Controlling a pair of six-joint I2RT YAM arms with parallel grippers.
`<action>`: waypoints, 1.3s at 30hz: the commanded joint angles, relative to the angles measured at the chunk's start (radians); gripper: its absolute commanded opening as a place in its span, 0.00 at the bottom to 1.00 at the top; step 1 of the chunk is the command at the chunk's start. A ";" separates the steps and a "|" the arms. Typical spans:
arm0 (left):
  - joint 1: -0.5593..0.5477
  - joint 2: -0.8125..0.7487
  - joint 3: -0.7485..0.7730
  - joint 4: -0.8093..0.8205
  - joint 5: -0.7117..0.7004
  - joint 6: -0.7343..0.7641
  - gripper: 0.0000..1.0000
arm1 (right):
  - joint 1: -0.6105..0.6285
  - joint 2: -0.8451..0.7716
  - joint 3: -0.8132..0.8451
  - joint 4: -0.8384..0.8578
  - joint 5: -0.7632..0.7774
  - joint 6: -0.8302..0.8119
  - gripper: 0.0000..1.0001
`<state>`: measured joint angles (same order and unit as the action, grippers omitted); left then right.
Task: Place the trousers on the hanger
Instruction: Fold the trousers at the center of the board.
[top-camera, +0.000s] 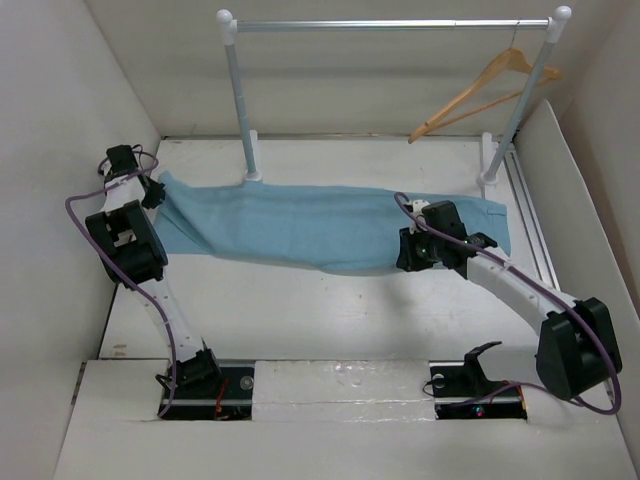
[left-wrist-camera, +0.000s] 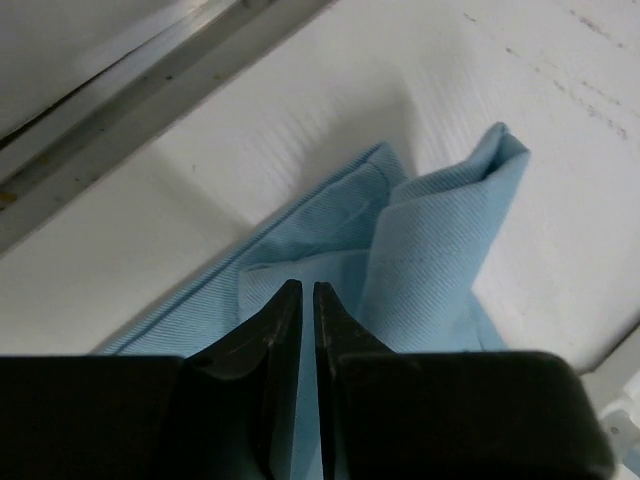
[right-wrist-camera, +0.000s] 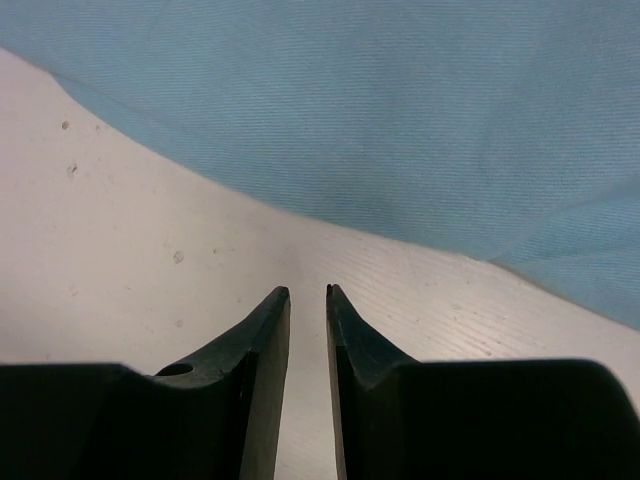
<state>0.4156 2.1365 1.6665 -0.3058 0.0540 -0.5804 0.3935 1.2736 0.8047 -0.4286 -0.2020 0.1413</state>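
The light blue trousers (top-camera: 300, 225) lie flat across the table from left to right. My left gripper (top-camera: 155, 190) is at their left end, jaws closed to a thin slit with the blue cloth (left-wrist-camera: 440, 250) between them (left-wrist-camera: 300, 287); the cloth is folded up beside the fingers. My right gripper (top-camera: 405, 250) sits at the near edge of the trousers' right part. In the right wrist view its jaws (right-wrist-camera: 307, 290) are almost shut and empty over bare table, just short of the cloth edge (right-wrist-camera: 400, 100). The wooden hanger (top-camera: 487, 88) hangs tilted on the rail at back right.
The white-and-silver clothes rail (top-camera: 390, 25) spans the back; its left post (top-camera: 245, 110) stands just behind the trousers and its right foot (top-camera: 497, 165) by their right end. White walls close in left, right and behind. A metal strip (left-wrist-camera: 120, 70) runs along the table edge.
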 joint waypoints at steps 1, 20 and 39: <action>0.012 -0.061 -0.046 0.011 -0.098 0.001 0.06 | 0.007 -0.011 0.048 0.011 0.006 -0.014 0.27; 0.012 -0.095 -0.100 -0.012 -0.118 0.028 0.20 | 0.044 -0.014 0.030 0.021 0.012 -0.014 0.29; 0.012 -0.102 -0.116 0.048 -0.019 -0.001 0.00 | 0.102 0.017 0.039 0.027 -0.002 -0.005 0.29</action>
<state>0.4210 2.1155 1.5646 -0.2718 0.0315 -0.5816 0.4759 1.2865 0.8124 -0.4332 -0.1959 0.1352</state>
